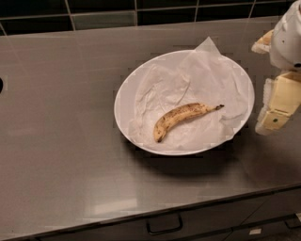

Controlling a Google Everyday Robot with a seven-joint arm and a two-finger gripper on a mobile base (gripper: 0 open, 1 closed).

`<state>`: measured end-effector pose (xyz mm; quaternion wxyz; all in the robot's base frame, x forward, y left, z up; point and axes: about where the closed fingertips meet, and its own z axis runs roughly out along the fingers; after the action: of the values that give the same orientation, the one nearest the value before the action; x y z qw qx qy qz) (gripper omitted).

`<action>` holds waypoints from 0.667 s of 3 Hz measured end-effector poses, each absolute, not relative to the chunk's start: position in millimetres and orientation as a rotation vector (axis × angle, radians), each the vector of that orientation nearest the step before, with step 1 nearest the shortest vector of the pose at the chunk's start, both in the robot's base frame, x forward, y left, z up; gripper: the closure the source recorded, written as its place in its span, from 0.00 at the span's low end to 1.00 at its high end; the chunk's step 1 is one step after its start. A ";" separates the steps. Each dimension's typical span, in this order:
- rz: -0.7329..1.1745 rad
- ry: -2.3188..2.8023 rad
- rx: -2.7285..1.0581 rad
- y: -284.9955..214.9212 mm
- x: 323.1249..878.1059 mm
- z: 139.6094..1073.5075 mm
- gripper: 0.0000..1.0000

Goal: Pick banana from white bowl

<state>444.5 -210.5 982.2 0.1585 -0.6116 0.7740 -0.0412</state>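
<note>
The banana [184,119], yellow with brown speckles, lies on crumpled white paper in the white bowl [123,120], with its dark stem pointing right. The bowl sits in the middle of a grey steel counter. My gripper [266,85] hangs at the right edge of the view, just outside the bowl's right rim and to the right of the banana's stem. Its two cream fingers stand apart, one low beside the rim [278,104] and one higher up [262,44]. It is open and holds nothing.
The grey counter [61,141] stretches left and in front of the bowl. A dark tiled wall [103,14] runs along the back. Drawers with a handle [164,226] sit below the counter's front edge. A dark object [1,84] shows at the left edge.
</note>
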 end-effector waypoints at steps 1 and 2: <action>-0.125 2.160 -1.848 -187.3 462.0 987.0 0.00; -0.115 2.088 -1.962 -155.1 476.6 986.5 0.00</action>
<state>476.6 -155.1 986.5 0.1366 -0.6777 0.7215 -0.0399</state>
